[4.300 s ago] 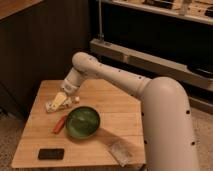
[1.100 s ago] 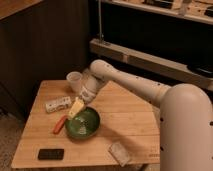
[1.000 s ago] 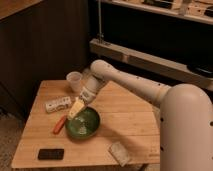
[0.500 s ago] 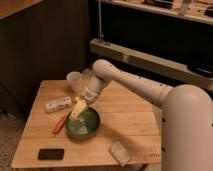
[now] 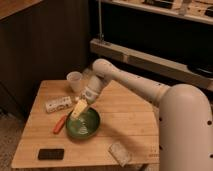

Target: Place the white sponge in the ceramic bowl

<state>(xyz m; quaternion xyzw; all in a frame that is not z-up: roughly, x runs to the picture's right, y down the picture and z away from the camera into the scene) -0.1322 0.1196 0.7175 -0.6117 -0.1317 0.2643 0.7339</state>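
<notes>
- The white robot arm (image 5: 150, 92) is reaching in from the lower right, crossing the back of the desk and bending down toward the bowl.
- The pale wooden slatted desk (image 5: 125, 115) is carrying everything, standing before a dark panelled wall (image 5: 45, 45) with a long grey shelf (image 5: 145, 59) running behind it on the right.
- The ceramic bowl (image 5: 86, 130), green and glossy, is sitting left of the desk's middle.
- The gripper (image 5: 79, 109) is hanging over the bowl's back-left rim, its yellowish jaws pointing down and standing released, gripping nothing.
- A white printed bottle (image 5: 58, 104) is lying just left of the gripper, near the bowl but apart from it.
- A white cup (image 5: 75, 81) is standing upright near the back edge, behind the gripper; what it is holding cannot be told.
- A black phone (image 5: 51, 154) is lying flat near the front-left corner.
- The white sponge (image 5: 119, 152), a speckled flat pad, is lying on the desk by the front edge, to the right of the bowl, outside it and well apart from the jaws.
- A red-orange stick-like object (image 5: 60, 123) is lying slanted, just beside the bowl's left side.
</notes>
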